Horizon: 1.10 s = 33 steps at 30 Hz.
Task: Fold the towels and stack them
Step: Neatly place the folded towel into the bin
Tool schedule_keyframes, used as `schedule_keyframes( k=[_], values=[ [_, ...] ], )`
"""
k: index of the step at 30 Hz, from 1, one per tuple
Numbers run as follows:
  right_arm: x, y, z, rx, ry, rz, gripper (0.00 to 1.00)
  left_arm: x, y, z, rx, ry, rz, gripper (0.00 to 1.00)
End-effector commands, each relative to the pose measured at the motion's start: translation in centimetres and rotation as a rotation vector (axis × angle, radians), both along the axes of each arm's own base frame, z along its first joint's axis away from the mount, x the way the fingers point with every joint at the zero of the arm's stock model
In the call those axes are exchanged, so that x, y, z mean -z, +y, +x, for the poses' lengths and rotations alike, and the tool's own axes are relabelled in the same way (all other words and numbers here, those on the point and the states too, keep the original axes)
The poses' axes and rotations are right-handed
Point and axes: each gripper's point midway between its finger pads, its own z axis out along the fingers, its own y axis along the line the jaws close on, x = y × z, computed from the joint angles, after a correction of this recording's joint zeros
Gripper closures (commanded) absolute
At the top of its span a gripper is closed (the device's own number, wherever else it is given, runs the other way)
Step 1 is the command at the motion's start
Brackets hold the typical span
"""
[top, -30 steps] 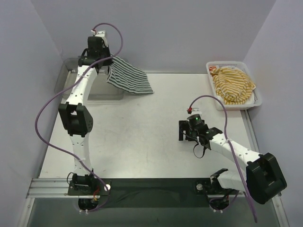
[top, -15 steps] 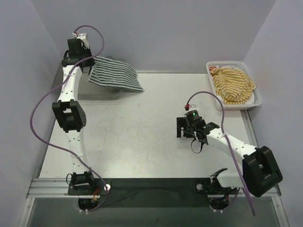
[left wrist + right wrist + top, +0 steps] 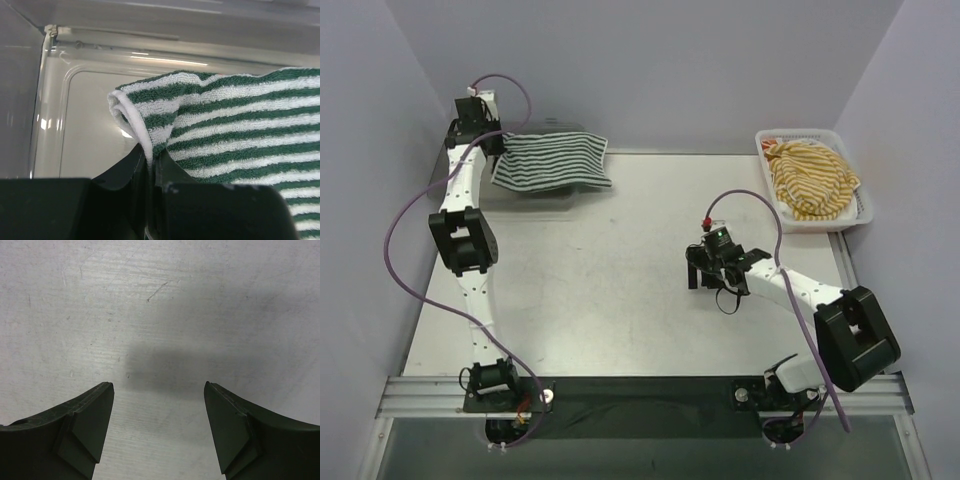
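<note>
Green-striped towel [image 3: 555, 160]: being held folded at far left over the clear tray [image 3: 542, 199], its left edge pinched in the clenched left pincer [image 3: 150, 165], with the right pincer [image 3: 157, 405] hovering released over the worktop [image 3: 620, 300]. Stacking step seemingly in hand, next calling for lowering flat into the tray before releasing. Lying with long axis left-to-right, stripes running along it, free end pointing right.

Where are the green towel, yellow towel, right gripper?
green towel [image 3: 555, 160], top view, cloth's middle.
yellow towel [image 3: 812, 180], top view, bundle's middle.
right gripper [image 3: 157, 390], right wrist view, between fingertips.
</note>
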Motion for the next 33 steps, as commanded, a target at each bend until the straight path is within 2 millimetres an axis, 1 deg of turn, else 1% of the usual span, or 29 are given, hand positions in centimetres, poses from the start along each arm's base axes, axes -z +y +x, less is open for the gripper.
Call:
schedule_keyframes(
  k=[1, 3, 8, 14, 21, 23, 30, 31, 32, 33],
  values=[
    [-0.6, 0.2, 0.6, -0.011, 0.006, -0.012, 0.27, -1.2, 5.4, 1.1, -0.087, -0.071, 0.112, 1.0],
    [-0.5, 0.3, 0.7, -0.015, 0.011, -0.017, 0.27, -0.3, 6.3, 1.2, -0.102, -0.059, 0.137, 1.0],
    [0.2, 0.4, 0.8, -0.024, 0.039, -0.032, 0.27, 1.2, 7.4, 1.7, -0.11, -0.051, 0.172, 0.98],
    [0.9, 0.6, 0.8, -0.034, 0.071, -0.034, 0.27, 1.8, 9.2, 2.0, -0.161, -0.052, 0.246, 0.98],
    [1.1, 0.8, 0.9, -0.039, 0.082, -0.039, 0.27, 2.2, 10.4, 2.7, -0.185, -0.073, 0.313, 0.98],
    [1.1, 0.7, 0.8, -0.039, 0.085, -0.038, 0.27, 2.0, 11.1, 2.7, -0.213, -0.078, 0.34, 0.98],
    [1.3, 0.8, 0.7, -0.04, 0.093, -0.036, 0.27, 1.3, 11.8, 3.6, -0.233, -0.131, 0.374, 0.98],
    [1.4, 0.8, 0.7, -0.038, 0.094, -0.037, 0.27, 1.5, 11.6, 3.7, -0.219, -0.134, 0.371, 0.95],
    [1.3, 0.8, 0.8, -0.038, 0.093, -0.036, 0.27, 1.3, 11.4, 4.0, -0.214, -0.151, 0.372, 0.85],
    [1.3, 0.9, 0.8, -0.038, 0.091, -0.033, 0.27, 1.5, 11.4, 4.1, -0.21, -0.152, 0.37, 0.71]
  ],
)
